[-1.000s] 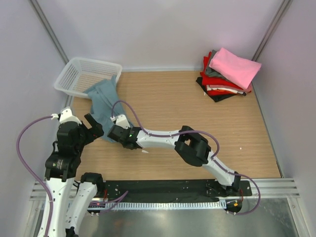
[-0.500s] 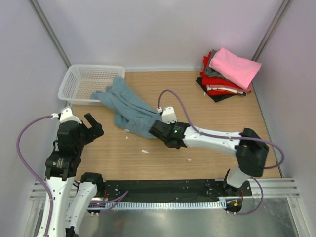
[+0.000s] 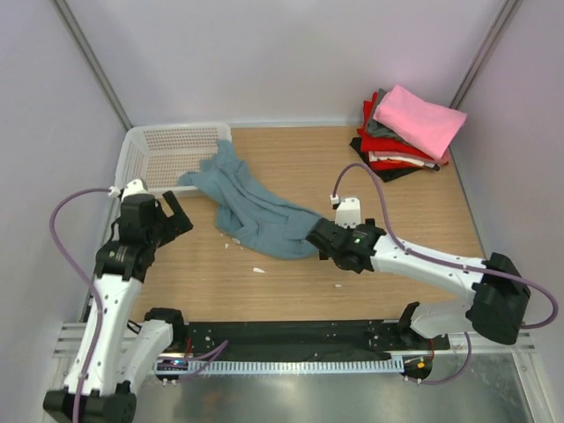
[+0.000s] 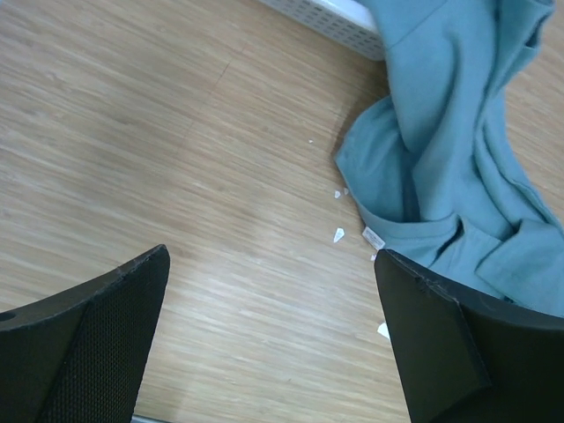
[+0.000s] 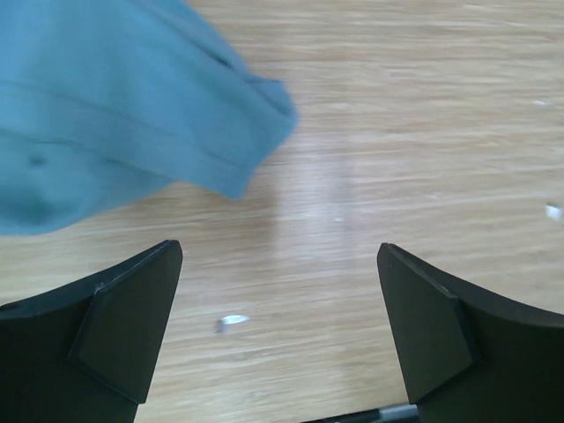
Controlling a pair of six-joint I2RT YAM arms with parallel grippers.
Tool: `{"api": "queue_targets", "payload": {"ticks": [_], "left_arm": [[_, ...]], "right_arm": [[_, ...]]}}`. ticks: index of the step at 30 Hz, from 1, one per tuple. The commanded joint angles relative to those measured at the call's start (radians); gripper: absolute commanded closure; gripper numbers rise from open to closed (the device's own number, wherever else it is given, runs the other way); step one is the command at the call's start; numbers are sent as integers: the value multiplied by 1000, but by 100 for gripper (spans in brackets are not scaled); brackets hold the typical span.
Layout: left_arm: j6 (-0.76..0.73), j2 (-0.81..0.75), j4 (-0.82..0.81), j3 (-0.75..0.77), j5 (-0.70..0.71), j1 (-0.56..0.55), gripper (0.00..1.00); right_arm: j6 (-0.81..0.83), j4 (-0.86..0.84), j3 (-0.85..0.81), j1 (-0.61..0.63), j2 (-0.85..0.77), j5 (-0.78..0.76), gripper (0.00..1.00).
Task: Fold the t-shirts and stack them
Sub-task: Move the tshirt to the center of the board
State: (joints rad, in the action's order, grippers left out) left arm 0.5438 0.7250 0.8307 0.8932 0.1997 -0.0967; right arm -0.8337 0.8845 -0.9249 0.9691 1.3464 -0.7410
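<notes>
A large teal-blue t-shirt (image 3: 260,216) lies crumpled on the wooden table, stretching from the basket's right corner towards the middle. My right gripper (image 3: 317,238) sits at the shirt's right end, open; in the right wrist view the gripper (image 5: 280,326) has only bare wood between its fingers, with the shirt's edge (image 5: 115,106) just beyond. My left gripper (image 3: 174,213) is open to the left of the shirt; in its wrist view the gripper (image 4: 269,339) is empty and the shirt (image 4: 449,150) lies ahead to the right. Folded t-shirts (image 3: 410,128), pink on top, are stacked at the back right.
A white lattice basket (image 3: 167,150) stands at the back left, its rim (image 4: 326,13) showing in the left wrist view. Small white scraps (image 3: 258,270) lie on the wood near the shirt. Grey walls close in the table on three sides.
My right gripper dragged the teal t-shirt to the right, then opened and let it go. The left arm moved forward slightly and the basket was pulled along to the right.
</notes>
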Motion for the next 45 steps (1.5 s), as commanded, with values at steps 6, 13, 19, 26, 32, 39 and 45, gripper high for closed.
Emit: {"api": "queue_targets", "payload": {"ticks": [6,13,19,26,32,39,45], "left_arm": [[76,458,-186,163,95,37,0],[100,756,-185,384,102,132,0],[134,925,-160,467,150,150,0],[163,1114,-179,549,75,236,5],[111,1252,-88,754,110,236,57],[41,1291,-44,860,173,256,100],[54,1324,-10,902,146,327,100]], "right_arm": [[174,-319,-63,3,-23,164,0],[232,-361,-111,-6,134,166,0],[251,-421,-89,-33,184,204,0],[300,-530,-58,-145,284,345,14],[285,-524,-29,-153,327,382,74],[226,-400,53,-228,234,261,99],[199,-320,147,-426,80,226,99]]}}
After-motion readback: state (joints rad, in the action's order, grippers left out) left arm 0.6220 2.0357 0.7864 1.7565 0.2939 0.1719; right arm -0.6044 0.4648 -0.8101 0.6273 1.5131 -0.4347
